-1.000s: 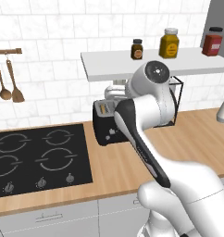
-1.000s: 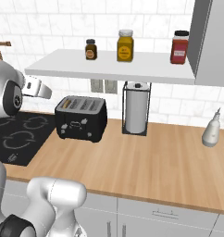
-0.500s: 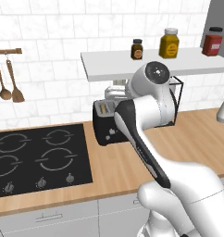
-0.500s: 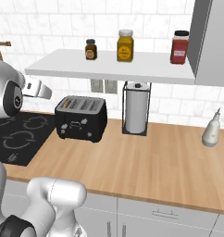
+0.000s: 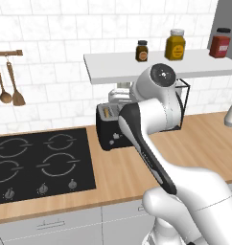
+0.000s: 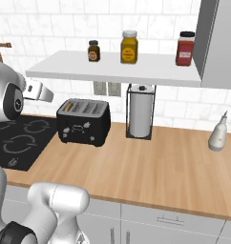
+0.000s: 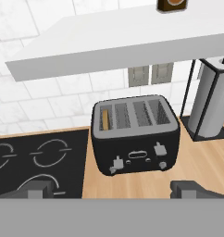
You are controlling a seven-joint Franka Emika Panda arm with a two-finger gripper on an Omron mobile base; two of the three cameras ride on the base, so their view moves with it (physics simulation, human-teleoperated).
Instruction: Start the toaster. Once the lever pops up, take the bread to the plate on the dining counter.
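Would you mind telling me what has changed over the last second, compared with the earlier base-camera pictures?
Nothing has visibly changed. The arm holds the same pose in front of the toaster, the gripper is open and empty, and the bread sits in the leftmost slot as the hand view shows it. The paper towel holder and the jars on the shelf are where they were.

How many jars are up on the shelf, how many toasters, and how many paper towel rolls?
Jars on the white shelf: 3 (small dark brown jar, yellow jar, red jar)
Black boxy four-slot toaster: 1
White paper towel roll in black wire holder: 1
Total: 5
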